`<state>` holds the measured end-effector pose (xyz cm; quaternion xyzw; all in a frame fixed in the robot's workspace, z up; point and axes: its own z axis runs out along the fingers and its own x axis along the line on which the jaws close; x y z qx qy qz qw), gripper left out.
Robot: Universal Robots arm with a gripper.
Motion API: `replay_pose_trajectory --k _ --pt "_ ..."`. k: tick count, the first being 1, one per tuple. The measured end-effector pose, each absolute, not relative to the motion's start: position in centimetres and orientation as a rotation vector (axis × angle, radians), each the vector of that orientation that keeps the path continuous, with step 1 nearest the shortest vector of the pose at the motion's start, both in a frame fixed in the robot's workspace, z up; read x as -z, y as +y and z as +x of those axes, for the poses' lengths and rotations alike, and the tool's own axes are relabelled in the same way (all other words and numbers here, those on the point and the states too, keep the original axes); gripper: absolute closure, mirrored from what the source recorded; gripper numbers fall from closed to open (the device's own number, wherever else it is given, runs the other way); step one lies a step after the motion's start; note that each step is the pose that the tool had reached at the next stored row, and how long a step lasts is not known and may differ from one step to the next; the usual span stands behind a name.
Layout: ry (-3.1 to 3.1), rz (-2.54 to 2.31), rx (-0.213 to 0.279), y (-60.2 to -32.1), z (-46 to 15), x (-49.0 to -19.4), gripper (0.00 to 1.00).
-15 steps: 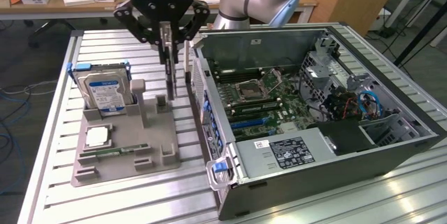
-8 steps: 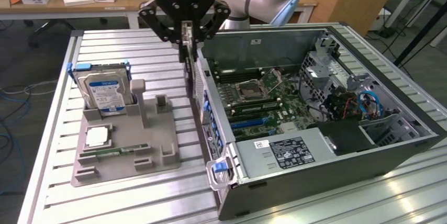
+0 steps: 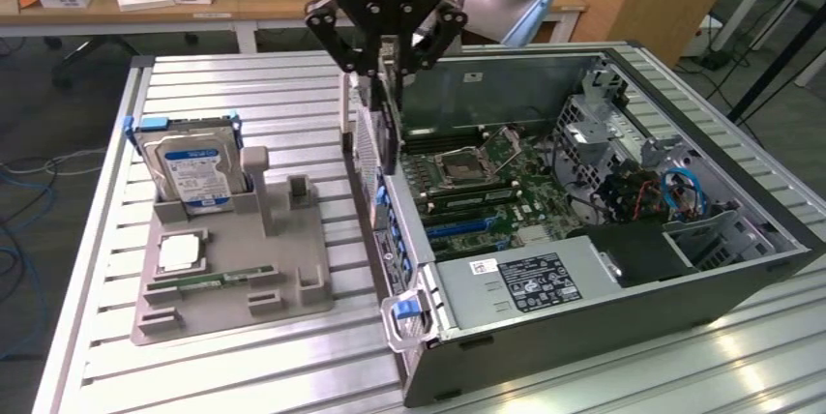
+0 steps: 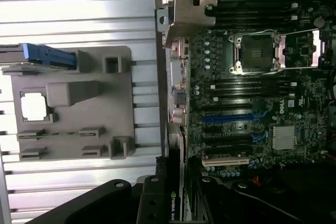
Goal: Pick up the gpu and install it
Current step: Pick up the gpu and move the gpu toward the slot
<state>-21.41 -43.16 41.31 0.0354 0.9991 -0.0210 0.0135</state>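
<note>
My gripper [image 3: 385, 71] has its fingers clamped on the gpu [image 3: 374, 114] over the open case [image 3: 581, 327] (wrist view catches its logo [image 4: 172, 205]).

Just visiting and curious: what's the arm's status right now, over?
Gripper shut on gpu. Gpu upright at computer case edge, not yet seated. No obstruction seen.

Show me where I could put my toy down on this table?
Seen from the exterior view, bare table lies behind the hard drive, and more in front of the gray holder, at the near edge. The case is crowded with parts, and the end effector holds the gpu at its rim.
</note>
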Motion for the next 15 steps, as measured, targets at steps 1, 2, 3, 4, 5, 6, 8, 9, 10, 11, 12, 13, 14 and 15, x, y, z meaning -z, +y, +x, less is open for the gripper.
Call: replay_pose_trajectory --k 1,2,3,4,5,6,8,9,10,11,12,13,14,15 --pt "3.113 0.11 0.065 -43.2 -21.0 -41.3 0.74" --pt "3.114 0.11 0.066 -43.2 -20.5 -41.3 0.74" --pt "3.115 0.11 0.066 -43.2 -20.0 -41.3 0.74" --pt "3.115 0.11 0.066 -43.2 -19.6 -41.3 0.74" --pt "3.116 0.11 0.066 -43.2 -19.1 -41.3 0.74" --pt "3.117 0.11 0.066 -43.2 -18.7 -41.3 0.74" --pt "3.118 0.11 0.066 -43.2 -17.8 -41.3 0.74" --pt "3.118 0.11 0.066 -43.2 -17.3 -41.3 0.74" --pt "3.118 0.11 0.066 -43.2 -16.8 -41.3 0.74" --pt "3.118 0.11 0.066 -43.2 -16.4 -41.3 0.74" --pt "3.119 0.11 0.066 -43.2 -15.9 -41.3 0.74" --pt "3.119 0.11 0.066 -43.2 -15.5 -41.3 0.74" --pt "3.119 0.11 0.066 -43.2 -15.0 -41.3 0.74" --pt "3.119 0.11 0.066 -43.2 -14.6 -41.3 0.74"
